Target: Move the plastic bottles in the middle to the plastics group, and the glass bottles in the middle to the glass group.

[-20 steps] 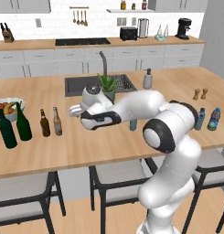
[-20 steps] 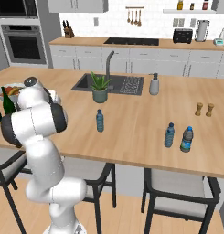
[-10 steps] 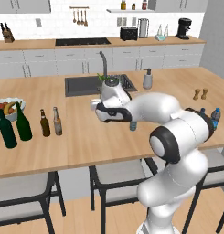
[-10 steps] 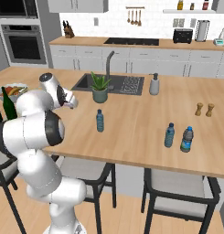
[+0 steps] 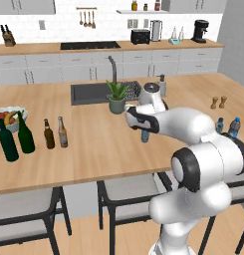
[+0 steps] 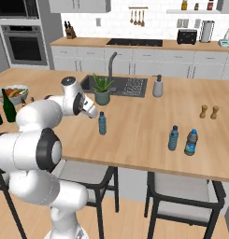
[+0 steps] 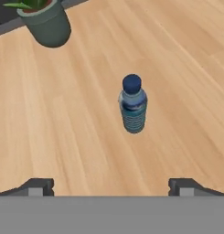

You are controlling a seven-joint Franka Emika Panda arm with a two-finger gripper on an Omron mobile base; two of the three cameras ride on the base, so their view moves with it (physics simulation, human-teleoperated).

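With open jaws the gripper point(image 7: 111, 185) hangs over the lone plastic bottle point(image 7: 132, 109) at centre frame, well apart from the two blue bottles point(image 6: 182, 139) at right; sorting of it apparently not begun.

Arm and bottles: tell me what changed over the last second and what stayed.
The arm swung from near the brown beer bottles across the counter to hover above the middle plastic bottle. Its pincer is open, holding nothing. All bottles, including the wine bottles and plastics group, stayed put.
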